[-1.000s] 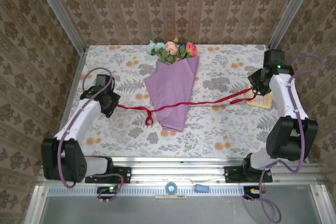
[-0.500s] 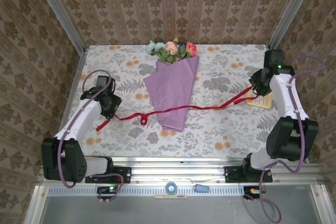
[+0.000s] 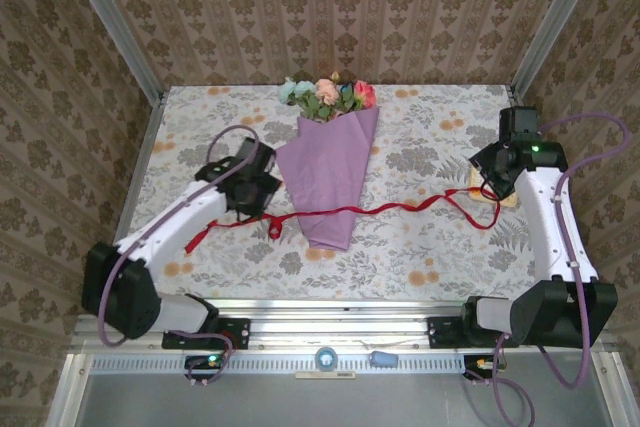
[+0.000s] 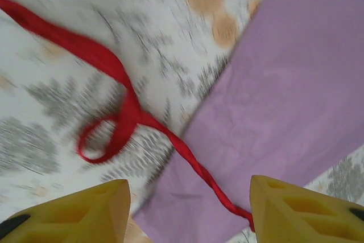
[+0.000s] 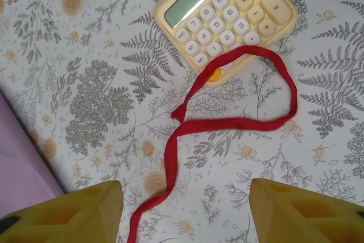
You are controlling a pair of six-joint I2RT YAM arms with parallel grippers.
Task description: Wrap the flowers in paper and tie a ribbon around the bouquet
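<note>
Tying looks to be the step we're on, w/ the wrapping done; the bouquet [image 3: 325, 172] is lying mid-table, flowers [image 3: 327, 94] at the far end, tip of the paper [image 4: 296, 78] cone pointing at the arm bases; the ribbon [image 5: 227, 123] is running loose across the cone's lower part, one end trailing off to the left, the other looping over an edge of the calculator [image 5: 227, 12] on the right. We're seeing the left gripper [image 4: 187, 197] hovering just beside the cone's left edge, jaws wide apart & holding nothing, w/ a small crossed loop of ribbon right under it; the right gripper [image 5: 186, 197] is hanging above the calculator end, likewise spread & empty. Whether the ribbon is passing under the cone we can't tell. To do this well, we're thinking each side should be pinching the ribbon near the cone, not at the far tails; pulling evenly & low so the thin paper isn't creasing or sliding; keeping the right strand clear of the calculator.
</note>
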